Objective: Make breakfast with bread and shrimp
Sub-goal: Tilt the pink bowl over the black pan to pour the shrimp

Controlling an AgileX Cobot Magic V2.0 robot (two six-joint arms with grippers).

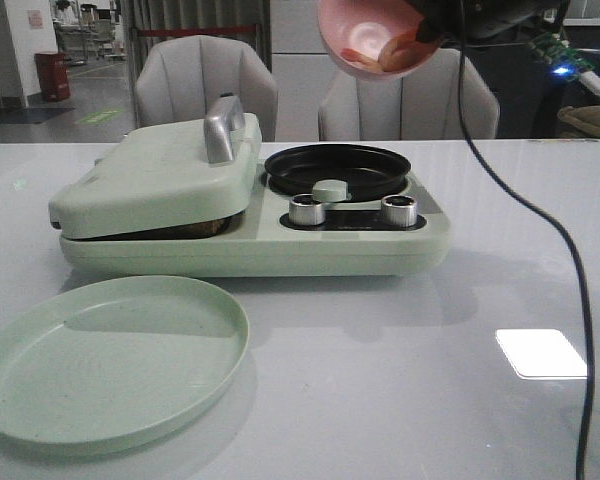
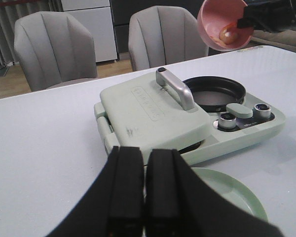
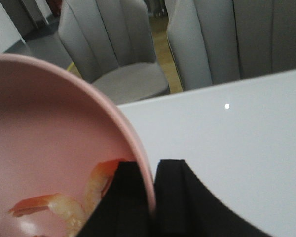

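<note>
Shrimp (image 3: 64, 207) sit in a pink bowl (image 1: 375, 35) held tipped high above the black pan (image 1: 337, 170), pinched at its rim by the right end effector (image 3: 155, 197). None are poured yet. Bread is hidden. Left end effector (image 2: 144, 187) is closed, empty.

The pink bowl (image 1: 372, 38) is cut off by the top edge of the front view above the appliance (image 1: 250, 205). Under the appliance's closed lid (image 1: 155, 180) only a dark sliver is seen; its contents cannot be told.
</note>
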